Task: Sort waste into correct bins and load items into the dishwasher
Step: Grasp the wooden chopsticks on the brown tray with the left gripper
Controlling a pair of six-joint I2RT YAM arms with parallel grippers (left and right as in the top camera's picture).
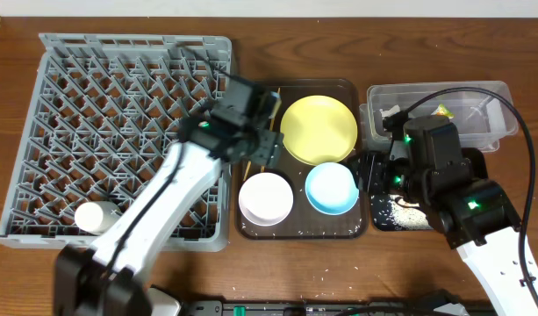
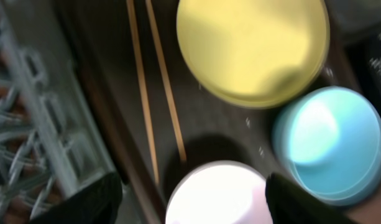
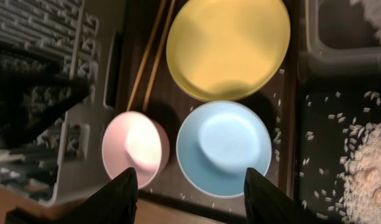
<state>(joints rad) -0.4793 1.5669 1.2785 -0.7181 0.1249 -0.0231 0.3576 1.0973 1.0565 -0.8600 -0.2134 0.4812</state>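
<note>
The yellow plate (image 1: 319,129), white bowl (image 1: 266,197) and light blue bowl (image 1: 330,188) sit in the dark brown serving tray (image 1: 302,230). The wooden chopsticks (image 2: 142,93) lie along the tray's left side, next to the grey dish rack (image 1: 119,132). My left gripper (image 2: 196,202) is open and empty above the chopsticks. My right gripper (image 3: 193,199) is open and empty by the back right edge of the blue bowl (image 3: 224,146). Rice (image 1: 396,207) lies in the black tray (image 1: 422,225). The clear tub (image 1: 488,92) holds the snack wrapper (image 1: 443,111).
A white cup-like object (image 1: 97,215) lies in the rack's front left corner. Loose rice grains (image 3: 278,134) are scattered on the brown tray beside the blue bowl. The right arm covers much of the black tray. The table's front edge is close below the trays.
</note>
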